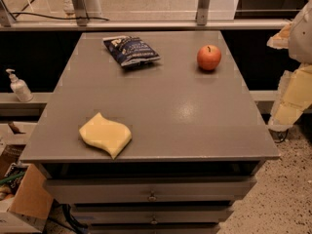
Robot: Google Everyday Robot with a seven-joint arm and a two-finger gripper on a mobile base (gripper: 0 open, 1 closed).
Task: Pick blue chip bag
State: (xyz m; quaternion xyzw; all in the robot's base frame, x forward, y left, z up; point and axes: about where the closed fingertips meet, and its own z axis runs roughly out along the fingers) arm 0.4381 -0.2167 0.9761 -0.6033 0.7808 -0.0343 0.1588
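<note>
The blue chip bag (130, 49) is a dark navy foil bag with white lettering. It lies flat on the far left part of the grey cabinet top (161, 111). My gripper (285, 112) hangs with the pale arm at the right edge of the view, off the cabinet's right side and above its top. It is far from the bag and touches nothing on the cabinet.
A red apple (209, 57) stands at the far right of the top. A yellow wavy sponge (105, 134) lies near the front left. Drawers (152, 191) face me below. A soap dispenser (18, 87) and a cardboard box (19, 199) are at the left.
</note>
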